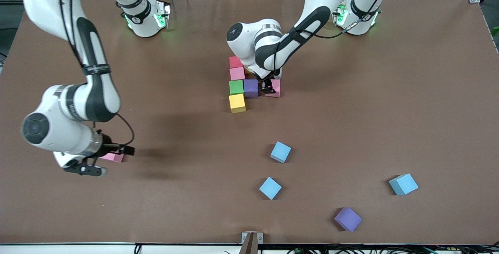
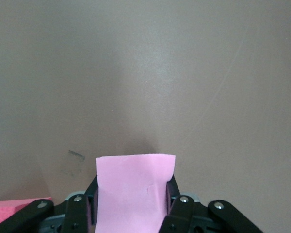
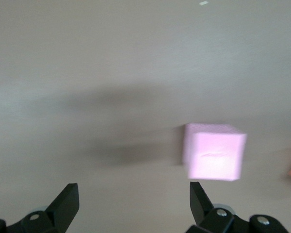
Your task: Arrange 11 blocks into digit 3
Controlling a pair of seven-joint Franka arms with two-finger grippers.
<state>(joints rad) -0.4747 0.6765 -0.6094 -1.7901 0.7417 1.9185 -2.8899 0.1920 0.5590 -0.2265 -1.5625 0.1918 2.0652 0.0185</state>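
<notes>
Digit 3 (image 1: 243, 86) forming mid-table, roughly half built. Left gripper (image 1: 269, 87) clamping a pink block (image 1: 275, 87), seating it beside purple. Right gripper (image 1: 87, 168), jaws spread, hovering by stray pink block (image 1: 113, 157). Four loose blocks (image 1: 280, 152) waiting nearer the camera.

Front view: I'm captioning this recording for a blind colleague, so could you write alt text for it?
The left end effector is shut on a pink block beside a purple block in a cluster of coloured blocks on a brown table. The right end effector, open, is over another pink block. Three light blue blocks and another purple one lie loose nearer the camera.
</notes>
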